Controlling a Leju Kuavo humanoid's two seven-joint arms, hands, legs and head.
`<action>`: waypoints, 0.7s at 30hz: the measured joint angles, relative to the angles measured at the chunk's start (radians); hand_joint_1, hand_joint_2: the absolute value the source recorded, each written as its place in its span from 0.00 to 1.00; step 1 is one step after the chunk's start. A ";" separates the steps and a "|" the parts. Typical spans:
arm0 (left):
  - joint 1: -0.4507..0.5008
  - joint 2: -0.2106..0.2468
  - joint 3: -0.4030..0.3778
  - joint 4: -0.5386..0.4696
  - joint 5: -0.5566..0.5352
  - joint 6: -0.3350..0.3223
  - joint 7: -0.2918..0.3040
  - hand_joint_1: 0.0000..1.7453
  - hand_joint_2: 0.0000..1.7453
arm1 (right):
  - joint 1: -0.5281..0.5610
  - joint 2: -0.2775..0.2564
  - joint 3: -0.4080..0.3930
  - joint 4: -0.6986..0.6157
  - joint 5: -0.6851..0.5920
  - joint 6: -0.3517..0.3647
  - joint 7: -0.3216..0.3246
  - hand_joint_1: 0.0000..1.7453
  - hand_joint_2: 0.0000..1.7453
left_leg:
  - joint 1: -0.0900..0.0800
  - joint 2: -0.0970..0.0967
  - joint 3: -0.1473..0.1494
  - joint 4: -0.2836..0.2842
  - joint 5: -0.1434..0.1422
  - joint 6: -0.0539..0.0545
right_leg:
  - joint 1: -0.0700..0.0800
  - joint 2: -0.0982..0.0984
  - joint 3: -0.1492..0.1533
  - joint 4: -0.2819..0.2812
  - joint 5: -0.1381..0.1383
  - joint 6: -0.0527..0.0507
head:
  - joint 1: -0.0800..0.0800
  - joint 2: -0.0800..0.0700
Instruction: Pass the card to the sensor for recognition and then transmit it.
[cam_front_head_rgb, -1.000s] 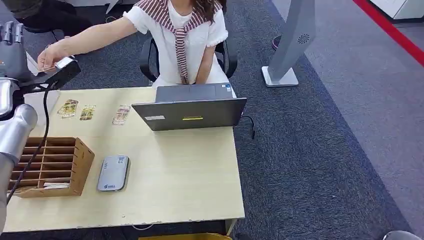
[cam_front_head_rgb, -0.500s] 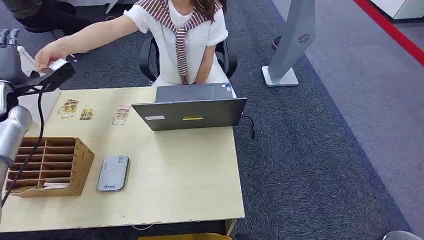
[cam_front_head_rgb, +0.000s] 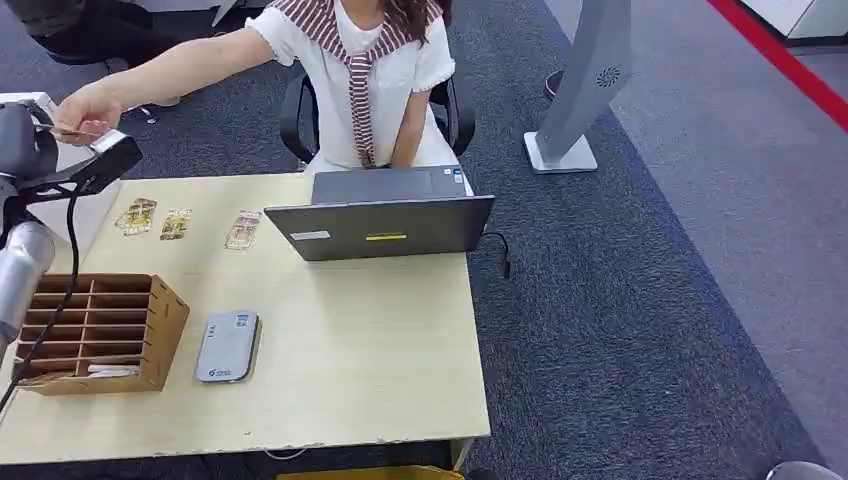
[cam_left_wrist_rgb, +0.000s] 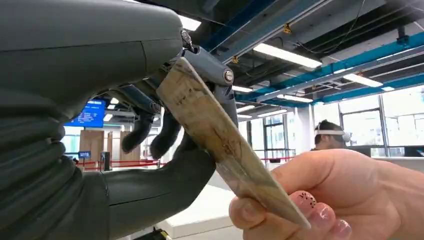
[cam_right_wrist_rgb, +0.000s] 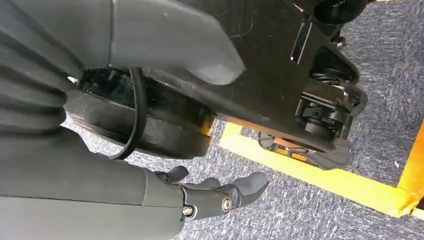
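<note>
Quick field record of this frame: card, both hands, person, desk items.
card: held up between the left hand and a person's hand, both gripping it
left hand: raised beside the desk, pinching one end of the card
right hand: hanging over the carpet, holding nothing, fingers loosely curled
person: seated behind the laptop, arm stretched toward the card
desk: holds laptop, grey sensor, wooden sorter, three cards lying flat

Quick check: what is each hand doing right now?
Left hand: holds the card, which a person's hand also grips.
Right hand: holds nothing, fingers loosely apart.
</note>
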 joint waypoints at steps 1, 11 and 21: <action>0.001 0.002 0.000 0.000 0.002 0.000 -0.002 1.00 1.00 | 0.001 0.000 0.000 0.000 0.000 0.000 0.000 0.00 1.00 | 0.000 0.000 0.000 0.000 0.000 0.000 | 0.000 0.000 0.000 0.000 0.000 0.000 | 0.000 0.000; 0.017 0.011 0.000 0.000 0.012 0.008 -0.015 1.00 1.00 | 0.003 0.000 0.010 0.000 0.002 0.001 -0.001 0.00 1.00 | 0.000 0.000 0.000 0.000 0.001 0.000 | 0.000 0.000 0.000 0.000 0.000 0.000 | 0.000 0.000; 0.031 0.021 0.000 0.000 0.027 0.033 -0.036 1.00 1.00 | 0.004 0.000 0.018 0.000 0.001 0.000 -0.001 0.00 1.00 | 0.000 0.000 0.000 0.000 0.001 0.000 | 0.000 0.000 0.000 0.000 0.000 0.000 | 0.000 0.000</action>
